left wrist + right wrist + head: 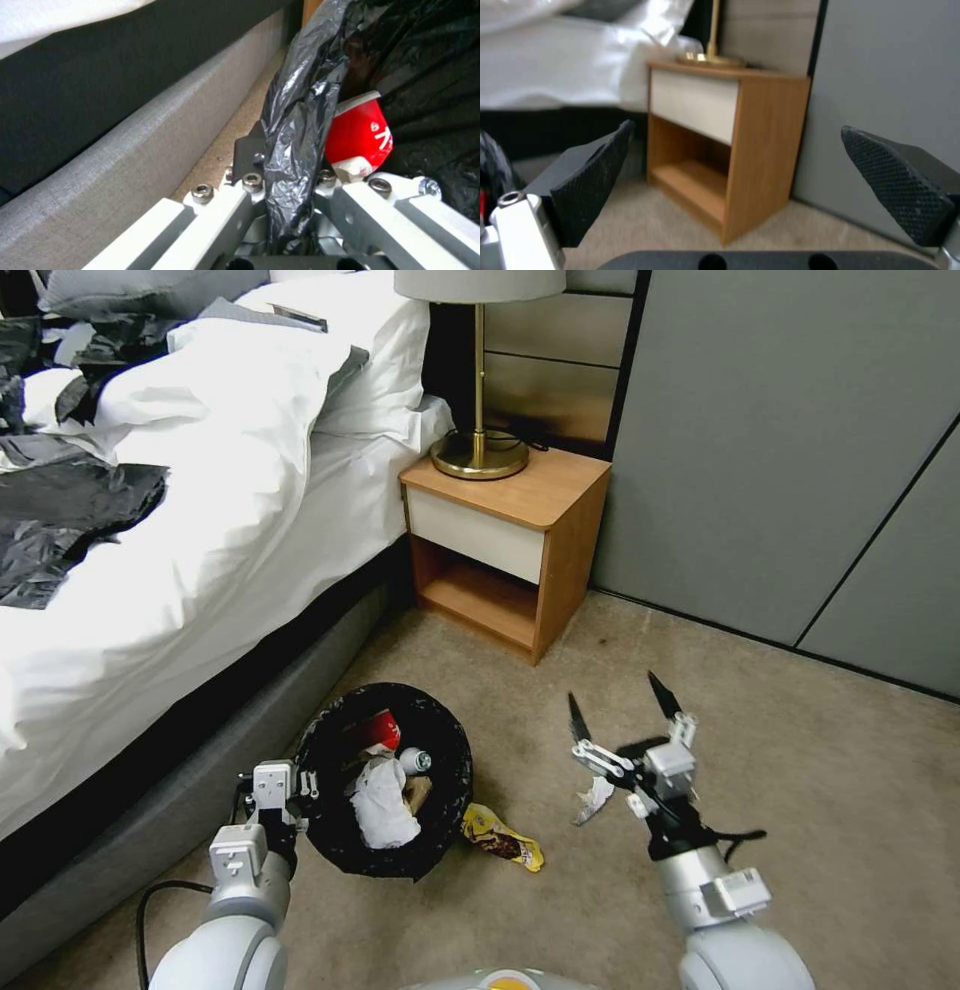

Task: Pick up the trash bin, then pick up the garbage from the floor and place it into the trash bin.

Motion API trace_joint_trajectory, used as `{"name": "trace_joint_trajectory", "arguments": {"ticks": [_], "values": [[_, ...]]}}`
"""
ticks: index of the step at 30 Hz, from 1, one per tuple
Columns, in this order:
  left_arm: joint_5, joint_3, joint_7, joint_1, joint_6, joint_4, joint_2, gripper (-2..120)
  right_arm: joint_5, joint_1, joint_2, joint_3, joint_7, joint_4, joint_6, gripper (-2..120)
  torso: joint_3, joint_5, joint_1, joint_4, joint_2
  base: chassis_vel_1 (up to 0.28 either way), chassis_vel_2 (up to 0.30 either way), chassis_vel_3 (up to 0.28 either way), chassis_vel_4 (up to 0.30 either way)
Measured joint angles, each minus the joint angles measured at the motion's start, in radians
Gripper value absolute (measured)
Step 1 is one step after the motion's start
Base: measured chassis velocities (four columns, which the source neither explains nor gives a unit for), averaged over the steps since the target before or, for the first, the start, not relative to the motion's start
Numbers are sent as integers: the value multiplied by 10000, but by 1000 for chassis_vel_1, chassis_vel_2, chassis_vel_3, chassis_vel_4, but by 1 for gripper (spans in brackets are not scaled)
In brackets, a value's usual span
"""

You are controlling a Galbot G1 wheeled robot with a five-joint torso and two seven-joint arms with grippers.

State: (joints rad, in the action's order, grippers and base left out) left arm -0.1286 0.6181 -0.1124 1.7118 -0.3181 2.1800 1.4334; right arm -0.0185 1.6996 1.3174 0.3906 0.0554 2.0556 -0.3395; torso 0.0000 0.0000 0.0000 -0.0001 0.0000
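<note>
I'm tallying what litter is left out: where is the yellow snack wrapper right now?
In the head view the yellow snack wrapper lies on the carpet just right of the trash bin, outside it, between the bin and the open right gripper.

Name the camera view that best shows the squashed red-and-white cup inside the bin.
The left wrist view: the squashed red-and-white cup sits close up behind the black bag's pinched rim. In the head view it is a small red patch among the litter. The right wrist view has a red sliver, unidentifiable.
</note>
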Motion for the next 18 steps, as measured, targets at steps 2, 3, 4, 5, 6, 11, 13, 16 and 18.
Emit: {"name": "trace_joint_trajectory", "arguments": {"ticks": [2, 3, 4, 5, 6, 11, 13, 16, 18], "values": [[-22, 33, -4, 16, -11, 10, -4, 1, -34, 72, 33, -1, 49, -242, 4, 100, 0, 1, 0, 1, 0, 0, 0, 0, 0], [-22, 33, -4, 16, -11, 10, -4, 1, -34, 72, 33, -1, 49, -242, 4, 100, 0, 1, 0, 1, 0, 0, 0, 0, 0], [-24, 46, -10, 22, -12, 18, -5, 1, -45, 65, 47, -7, 66, -318, 11, 100, 0, 0, 0, 0, 0, 0, 0, 0, 0], [-27, 57, -11, 27, -15, 34, -6, 1, -60, 23, 58, -13, 81, -375, 39, 100, 0, 1, 0, 1, 0, 0, 0, 0, 0], [-30, 59, -11, 26, -18, 43, -6, 1, -78, -34, 61, -16, 94, -389, 80, 100, 0, 0, 0, 1, 0, 0, 0, 0, 0], [-29, 53, -20, 6, -31, 58, 21, 1, -188, -257, 55, 0, 154, -400, 315, 100, 0, 0, 1, 1, 0, 0, 0, 0, 0], [-26, 34, -21, 4, -33, 58, 40, 1, -354, -473, 39, 61, 267, -560, 555, 100, 0, 0, 1, 0, -1, 0, 0, 0, 0], [-16, 32, -28, 4, -34, 58, 43, 1, -670, -645, 7, 69, 363, -779, 877, 100, 0, 0, 0, 0, 0, 0, 0, 0, 0], [-12, 32, -36, 7, -34, 64, 42, 1, -1036, -802, -44, 16, 492, -1007, 1259, 100, 0, 0, 1, 1, 0, 0, 0, 0, 0]]}}
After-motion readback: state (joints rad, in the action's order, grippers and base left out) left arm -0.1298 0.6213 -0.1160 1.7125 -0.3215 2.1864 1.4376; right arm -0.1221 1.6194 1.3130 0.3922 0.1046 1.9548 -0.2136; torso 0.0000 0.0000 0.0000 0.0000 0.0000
